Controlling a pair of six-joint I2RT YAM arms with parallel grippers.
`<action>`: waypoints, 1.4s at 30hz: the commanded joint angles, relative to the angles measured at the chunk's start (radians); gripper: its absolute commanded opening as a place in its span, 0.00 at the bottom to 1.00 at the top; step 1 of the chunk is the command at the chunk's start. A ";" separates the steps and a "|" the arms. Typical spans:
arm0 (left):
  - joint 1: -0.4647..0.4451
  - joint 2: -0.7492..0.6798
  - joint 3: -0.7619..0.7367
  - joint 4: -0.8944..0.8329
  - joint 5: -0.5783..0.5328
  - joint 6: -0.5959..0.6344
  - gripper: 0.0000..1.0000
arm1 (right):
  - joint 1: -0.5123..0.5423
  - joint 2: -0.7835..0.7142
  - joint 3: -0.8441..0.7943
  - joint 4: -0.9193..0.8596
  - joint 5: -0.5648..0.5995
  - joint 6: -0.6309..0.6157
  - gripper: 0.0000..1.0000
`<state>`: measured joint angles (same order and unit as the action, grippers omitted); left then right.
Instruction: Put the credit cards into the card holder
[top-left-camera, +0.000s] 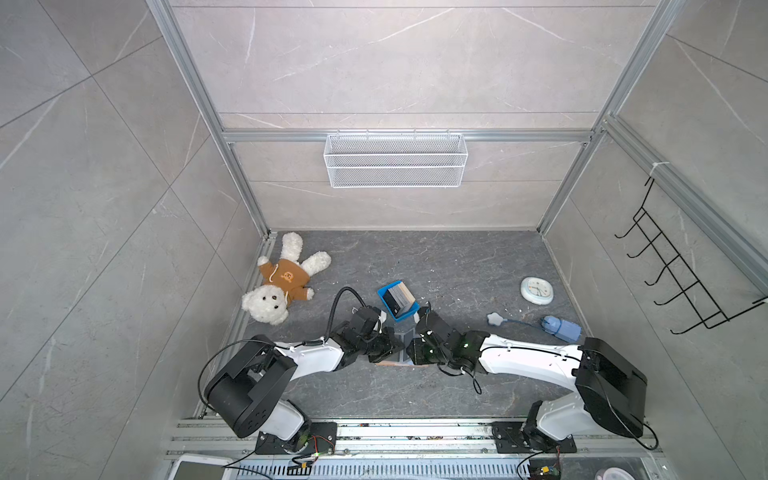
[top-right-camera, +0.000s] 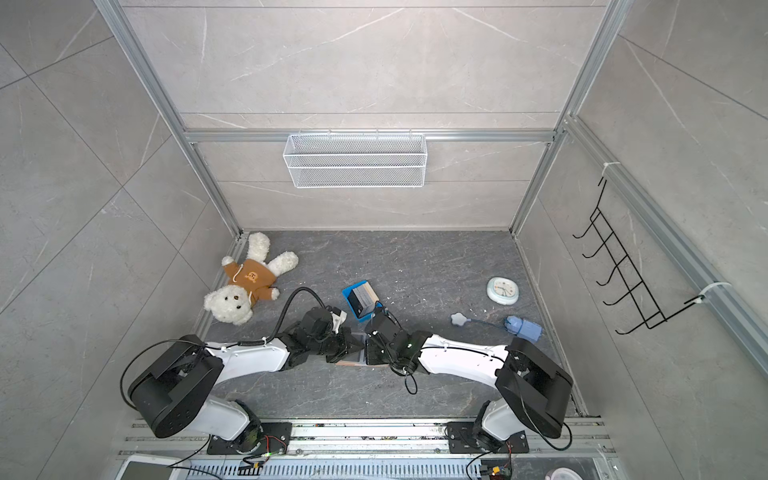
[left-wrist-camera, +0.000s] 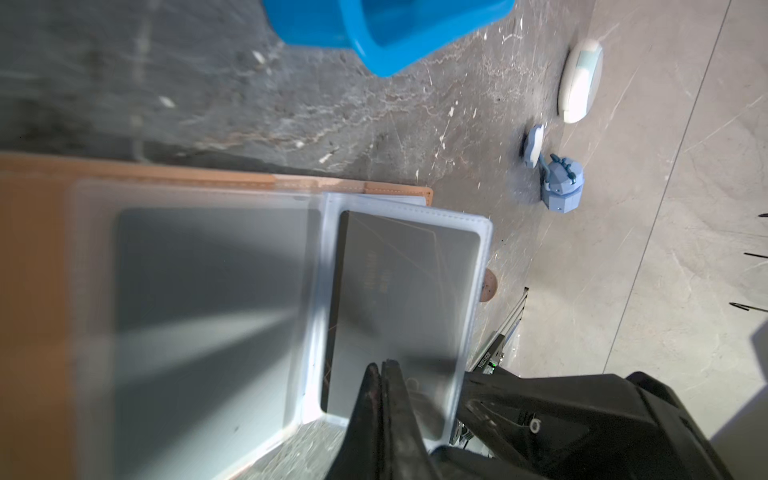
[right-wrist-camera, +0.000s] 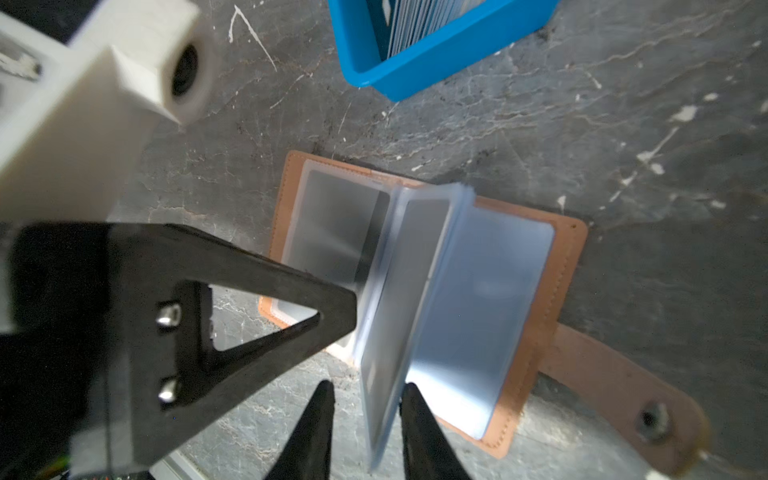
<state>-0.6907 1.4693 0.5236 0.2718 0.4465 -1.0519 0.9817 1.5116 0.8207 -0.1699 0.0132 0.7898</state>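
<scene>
The tan card holder (right-wrist-camera: 536, 332) lies open on the dark table between my two arms; its edge also shows in a top view (top-left-camera: 392, 363). One clear sleeve holds a dark credit card (left-wrist-camera: 407, 282) with pale lettering. More credit cards (top-left-camera: 401, 296) stand in a blue tray (top-left-camera: 400, 318) just behind. My left gripper (left-wrist-camera: 380, 368) is shut, its tips resting on that filled sleeve. Around an upright sleeve leaf (right-wrist-camera: 386, 374) my right gripper (right-wrist-camera: 368, 392) is open; one finger touches the leaf and the other stands apart from it.
At the back left lies a white teddy bear (top-left-camera: 276, 286) in a brown hoodie. A round clock (top-left-camera: 537, 290), a pale star-shaped knob (top-left-camera: 493, 319) and a blue toy (top-left-camera: 559, 326) sit to the right. A wire basket (top-left-camera: 395, 160) hangs on the back wall.
</scene>
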 joint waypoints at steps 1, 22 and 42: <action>0.029 -0.040 -0.042 -0.051 0.003 -0.011 0.05 | 0.025 0.029 0.052 -0.052 0.037 -0.026 0.33; 0.049 0.039 -0.058 0.029 0.067 0.000 0.04 | 0.063 0.070 0.117 -0.021 -0.014 -0.042 0.52; 0.052 0.046 -0.047 0.045 0.063 0.003 0.04 | 0.061 0.042 0.104 -0.088 0.078 0.004 0.52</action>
<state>-0.6437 1.5105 0.4522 0.2966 0.5011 -1.0523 1.0397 1.5814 0.9283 -0.1913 0.0212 0.7677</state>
